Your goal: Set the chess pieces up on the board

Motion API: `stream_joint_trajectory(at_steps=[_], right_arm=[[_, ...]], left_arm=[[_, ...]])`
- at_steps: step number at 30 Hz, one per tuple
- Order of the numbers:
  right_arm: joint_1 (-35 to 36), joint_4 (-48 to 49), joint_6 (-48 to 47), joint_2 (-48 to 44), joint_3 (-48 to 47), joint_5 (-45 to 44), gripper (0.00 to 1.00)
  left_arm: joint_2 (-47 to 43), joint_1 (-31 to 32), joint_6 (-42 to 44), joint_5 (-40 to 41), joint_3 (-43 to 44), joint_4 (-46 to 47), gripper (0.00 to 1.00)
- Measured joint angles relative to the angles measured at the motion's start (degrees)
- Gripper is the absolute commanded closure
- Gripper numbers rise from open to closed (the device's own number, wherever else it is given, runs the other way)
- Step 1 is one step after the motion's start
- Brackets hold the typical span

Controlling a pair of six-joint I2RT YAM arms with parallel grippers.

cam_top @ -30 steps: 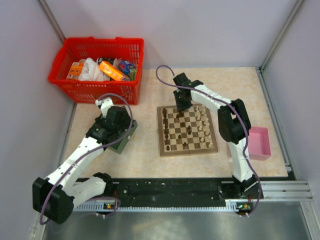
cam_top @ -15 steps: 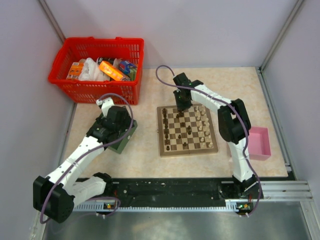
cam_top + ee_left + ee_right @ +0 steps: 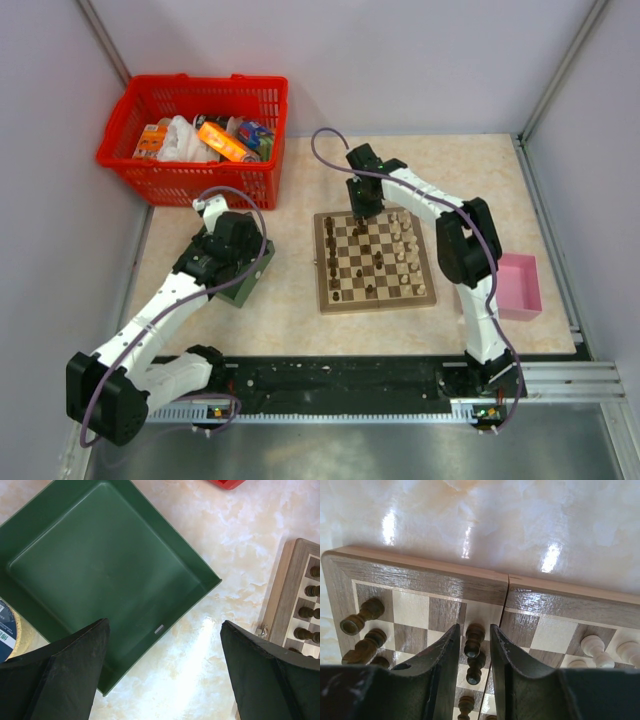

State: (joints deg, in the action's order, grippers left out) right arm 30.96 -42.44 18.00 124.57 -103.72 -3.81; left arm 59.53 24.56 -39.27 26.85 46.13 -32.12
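Observation:
The board [image 3: 372, 305] lies mid-table with dark chess pieces [image 3: 333, 255] along its left side and cream ones [image 3: 408, 245] toward its right. My right gripper [image 3: 362, 215] points down at the board's far edge. In the right wrist view its jaws [image 3: 474, 628] straddle an upright dark piece [image 3: 474, 637] on a far-row square, with a thin gap on each side, so it is open. A second dark piece [image 3: 475, 667] stands just behind it. My left gripper [image 3: 164, 625] is wide open and empty over the green tray [image 3: 100, 565].
A red basket [image 3: 195, 135] full of packets stands at the back left. A pink box [image 3: 520, 285] sits right of the board. The board's left border [image 3: 287, 590] and dark pieces [image 3: 306, 612] show in the left wrist view. Walls close in on both sides.
The right jaws have parted slightly around the dark piece, which stays standing on its square. Neither arm has otherwise moved.

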Motion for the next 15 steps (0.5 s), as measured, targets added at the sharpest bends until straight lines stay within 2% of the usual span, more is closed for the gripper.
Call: stream_joint_trajectory(at_steps=[12, 15], right_arm=[[0.0, -0.3, 0.0, 0.0, -1.1, -0.2, 0.74], [0.0, -0.5, 0.0, 0.0, -1.1, -0.3, 0.83]], left_arm=[[0.0, 0.0, 0.0, 0.0, 0.0, 0.0, 0.03], [0.0, 0.0, 0.0, -0.1, 0.0, 0.0, 0.03]])
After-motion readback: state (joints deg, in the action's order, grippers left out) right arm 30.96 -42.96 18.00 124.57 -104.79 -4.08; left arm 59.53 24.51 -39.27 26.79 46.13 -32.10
